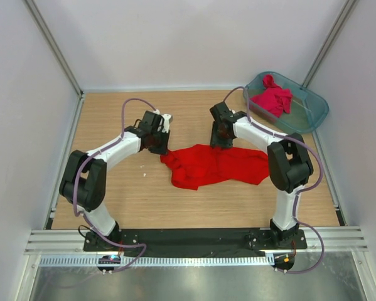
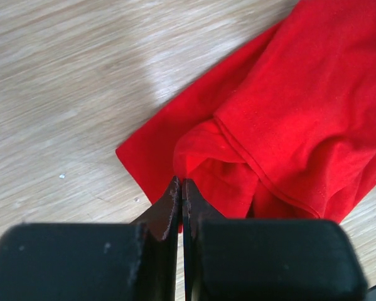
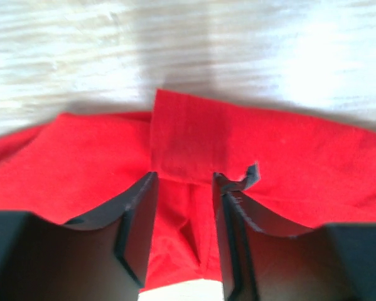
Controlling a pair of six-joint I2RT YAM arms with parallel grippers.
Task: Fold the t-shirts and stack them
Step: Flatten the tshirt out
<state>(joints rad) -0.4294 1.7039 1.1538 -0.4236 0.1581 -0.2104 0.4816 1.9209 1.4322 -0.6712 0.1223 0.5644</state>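
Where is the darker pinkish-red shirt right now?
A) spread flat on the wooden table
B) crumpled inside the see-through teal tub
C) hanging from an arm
B: the crumpled crimson-pink cloth t-shirt lies inside the translucent teal plastic tub.

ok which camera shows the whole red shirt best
The top external view: it alone takes in the whole crumpled red t-shirt. The left wrist view shows only a bunched edge, the right wrist view a blurred fold close up.

A translucent teal plastic tub (image 1: 316,110) sat at the far right corner of the light wooden tabletop (image 1: 194,106), near the white wall (image 1: 206,37). A tiny white speck (image 1: 145,175) lay left of centre.
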